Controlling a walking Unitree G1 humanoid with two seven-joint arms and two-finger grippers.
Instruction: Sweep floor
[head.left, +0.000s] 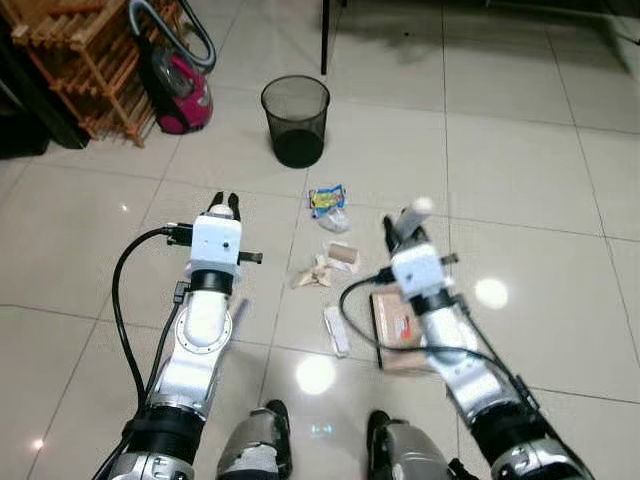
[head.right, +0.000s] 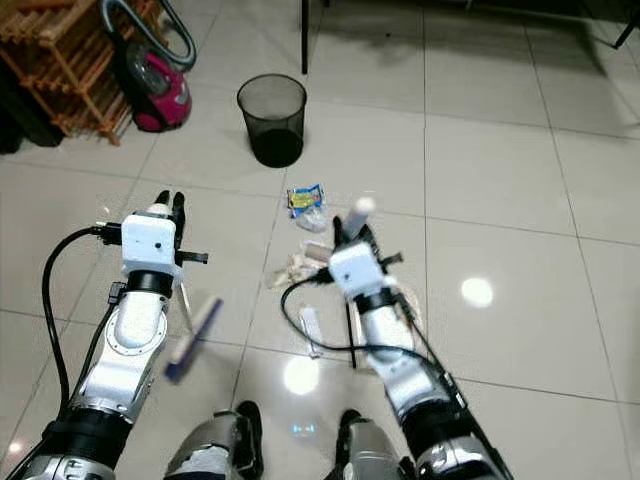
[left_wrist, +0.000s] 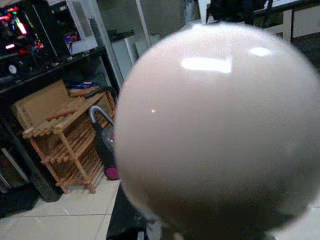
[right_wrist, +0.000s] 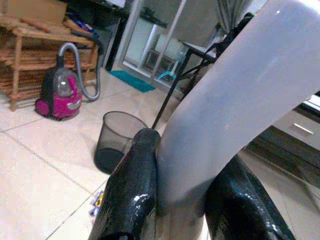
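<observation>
Black mesh bin (head.left: 295, 121), magenta vacuum (head.left: 180, 92) (grey hose), pale glossy tiles (head.left: 520, 150).

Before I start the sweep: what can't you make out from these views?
- Left gripper: fingers hidden in left wrist view by a pale round knob.
- Dustpan: partly behind the right arm.
- Yellow-blue wrapper: print too small.
- Brush: blurred in right eye view.

Tiled floor (head.left: 520, 150): black mesh bin (head.left: 295, 120); just before it, snack wrapper (head.left: 327, 199), paper scraps (head.left: 320, 270), dustpan (head.left: 395, 320); vacuum cleaner (head.left: 180, 90) beside the bin.

2 silver arms (head.left: 200, 330), white wrists, black cables, black feet.
</observation>
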